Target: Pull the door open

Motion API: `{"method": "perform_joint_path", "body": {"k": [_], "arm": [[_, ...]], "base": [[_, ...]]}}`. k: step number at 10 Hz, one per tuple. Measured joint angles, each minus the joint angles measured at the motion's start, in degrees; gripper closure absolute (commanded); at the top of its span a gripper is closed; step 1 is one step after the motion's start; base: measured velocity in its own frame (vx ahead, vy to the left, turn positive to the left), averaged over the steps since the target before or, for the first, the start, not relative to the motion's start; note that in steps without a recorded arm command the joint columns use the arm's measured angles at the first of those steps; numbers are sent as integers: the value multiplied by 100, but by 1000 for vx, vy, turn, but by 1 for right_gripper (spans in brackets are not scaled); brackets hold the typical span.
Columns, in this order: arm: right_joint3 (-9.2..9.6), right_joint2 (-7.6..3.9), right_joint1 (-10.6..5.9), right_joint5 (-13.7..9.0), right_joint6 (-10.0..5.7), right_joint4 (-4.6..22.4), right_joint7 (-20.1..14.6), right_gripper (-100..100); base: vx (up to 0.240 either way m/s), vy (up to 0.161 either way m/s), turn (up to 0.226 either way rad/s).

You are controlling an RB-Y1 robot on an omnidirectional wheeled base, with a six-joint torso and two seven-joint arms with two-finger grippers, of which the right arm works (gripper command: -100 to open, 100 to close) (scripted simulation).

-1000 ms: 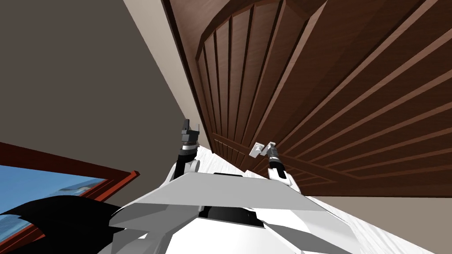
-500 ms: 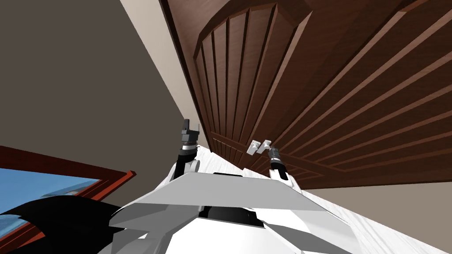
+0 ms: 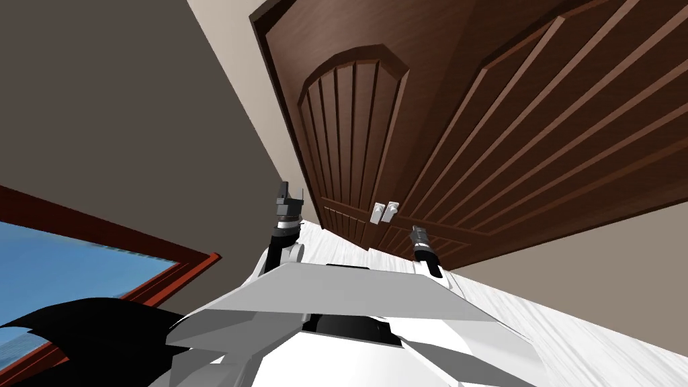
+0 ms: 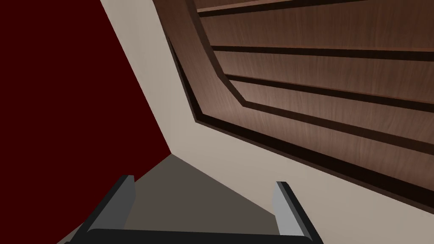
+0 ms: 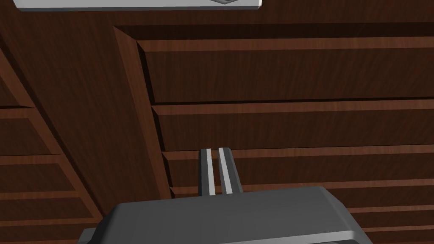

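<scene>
A dark brown panelled double door stands in front of me, with two light grey handles where its leaves meet. My right gripper hangs just below and to the right of the handles, not touching them. In the right wrist view its fingers are shut with nothing between them, pointing at the door's panels; a handle's grey plate lies beyond the fingertips. My left gripper is raised beside the door's left edge, and it is open with nothing in it.
A window with a red-brown frame is at my left, in a grey-brown wall. A beige wall runs on to the right of the door. The pale floor stretches along the door's foot.
My right gripper has come off the handle and drawn back below it, its fingers closing on nothing. The whole head view has shifted: I have backed away from the door.
</scene>
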Motion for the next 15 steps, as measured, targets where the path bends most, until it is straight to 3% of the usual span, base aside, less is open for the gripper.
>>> {"method": "perform_joint_path", "body": {"k": [3,5,8,11,13,15], "arm": [[156,-2,5,21,-50,-79,-77,-100],[265,69,-50,53,-79,-136,-81,-100],[-3,-106,101,3,38,-139,-92,-100],[-284,-191,155,-25,32,4,-22,-100],[-343,-222,79,-37,66,62,0,-100],[-270,-173,-57,-32,32,128,15,-100]], "base": [[-162,83,116],[-36,19,-60],[3,-69,-111],[111,-75,-61],[199,-48,45],[213,-26,146]]}}
